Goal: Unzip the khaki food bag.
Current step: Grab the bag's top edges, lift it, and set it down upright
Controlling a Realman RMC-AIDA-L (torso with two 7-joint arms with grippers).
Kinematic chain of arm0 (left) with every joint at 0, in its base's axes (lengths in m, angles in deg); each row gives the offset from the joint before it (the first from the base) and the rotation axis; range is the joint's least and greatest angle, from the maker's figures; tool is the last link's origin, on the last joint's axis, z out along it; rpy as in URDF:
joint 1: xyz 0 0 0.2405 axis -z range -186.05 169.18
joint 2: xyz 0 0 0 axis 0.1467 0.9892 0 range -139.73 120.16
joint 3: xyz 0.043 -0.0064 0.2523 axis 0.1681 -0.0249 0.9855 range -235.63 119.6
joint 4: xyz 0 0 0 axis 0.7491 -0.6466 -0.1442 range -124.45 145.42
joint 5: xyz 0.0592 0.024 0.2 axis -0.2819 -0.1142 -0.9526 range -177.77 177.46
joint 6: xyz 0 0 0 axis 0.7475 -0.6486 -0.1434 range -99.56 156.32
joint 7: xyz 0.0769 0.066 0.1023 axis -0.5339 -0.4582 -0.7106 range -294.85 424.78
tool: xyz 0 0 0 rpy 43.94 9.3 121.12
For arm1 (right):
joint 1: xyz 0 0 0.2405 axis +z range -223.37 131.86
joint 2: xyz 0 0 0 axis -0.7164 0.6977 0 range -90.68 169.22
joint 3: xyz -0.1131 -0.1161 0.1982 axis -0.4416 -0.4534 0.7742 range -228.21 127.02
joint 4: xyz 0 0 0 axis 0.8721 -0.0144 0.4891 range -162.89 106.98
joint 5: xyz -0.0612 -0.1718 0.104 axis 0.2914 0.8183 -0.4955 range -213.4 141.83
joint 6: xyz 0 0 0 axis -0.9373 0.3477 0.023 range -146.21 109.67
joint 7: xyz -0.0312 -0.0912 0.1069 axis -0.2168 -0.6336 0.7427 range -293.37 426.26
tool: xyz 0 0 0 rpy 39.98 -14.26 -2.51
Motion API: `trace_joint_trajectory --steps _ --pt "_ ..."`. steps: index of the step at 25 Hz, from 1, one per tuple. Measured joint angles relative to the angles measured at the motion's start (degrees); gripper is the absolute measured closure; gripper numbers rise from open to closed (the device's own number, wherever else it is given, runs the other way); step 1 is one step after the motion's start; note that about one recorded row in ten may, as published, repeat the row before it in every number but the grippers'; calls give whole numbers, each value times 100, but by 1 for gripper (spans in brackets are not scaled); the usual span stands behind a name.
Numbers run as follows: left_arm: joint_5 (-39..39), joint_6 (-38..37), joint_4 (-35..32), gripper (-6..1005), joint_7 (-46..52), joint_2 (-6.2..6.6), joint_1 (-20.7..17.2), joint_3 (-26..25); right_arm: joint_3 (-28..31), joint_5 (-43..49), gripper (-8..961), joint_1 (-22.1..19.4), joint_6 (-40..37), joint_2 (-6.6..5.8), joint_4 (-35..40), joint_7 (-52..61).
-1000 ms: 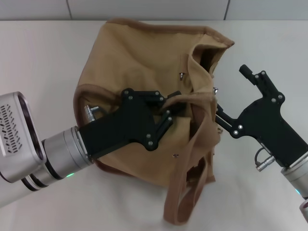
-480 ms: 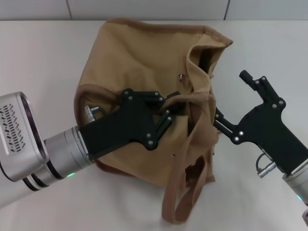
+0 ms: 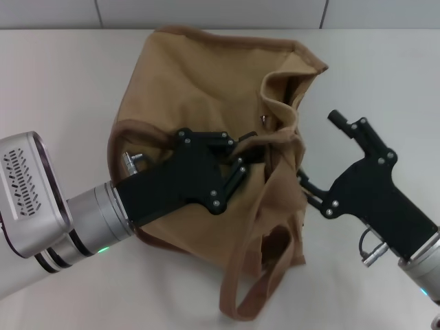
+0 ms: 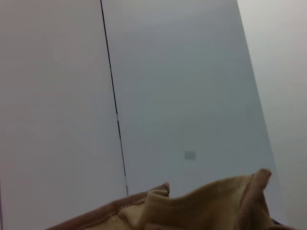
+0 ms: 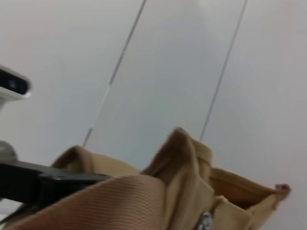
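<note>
The khaki food bag (image 3: 199,82) lies slumped on the white table, its top opening facing right and one strap handle (image 3: 265,227) hanging toward the front. A small silver metal piece (image 3: 263,121) shows near the opening. My left gripper (image 3: 249,155) reaches in from the left and is shut on a fold of the bag's fabric near the handle. My right gripper (image 3: 320,150) is at the bag's right side, fingers spread; its lower fingertip (image 3: 303,183) touches the bag's edge and its upper finger (image 3: 338,118) is free. The right wrist view shows bag fabric (image 5: 144,196) and a metal piece (image 5: 205,221).
The white table (image 3: 55,82) surrounds the bag, with a grey wall edge (image 3: 206,12) at the back. The left wrist view shows only a strip of bag rim (image 4: 201,206) under pale panels. The left gripper's black body (image 5: 43,184) shows in the right wrist view.
My right gripper has moved left and toward the front against the bag. The bag's right corner and opening have shifted left, and the hanging strap has swung left. The left gripper has held still.
</note>
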Motion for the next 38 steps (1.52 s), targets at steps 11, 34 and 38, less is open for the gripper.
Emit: trace_joint_trajectory --steps 11,34,38 --pt "8 -15 12 928 0 -5 47 -7 73 45 122 67 362 0 -35 10" --pt "-1 95 163 927 -71 -9 68 10 476 88 177 65 352 0 -207 16" --pt "-1 100 172 927 -70 -9 68 10 469 104 306 69 354 0 -207 16"
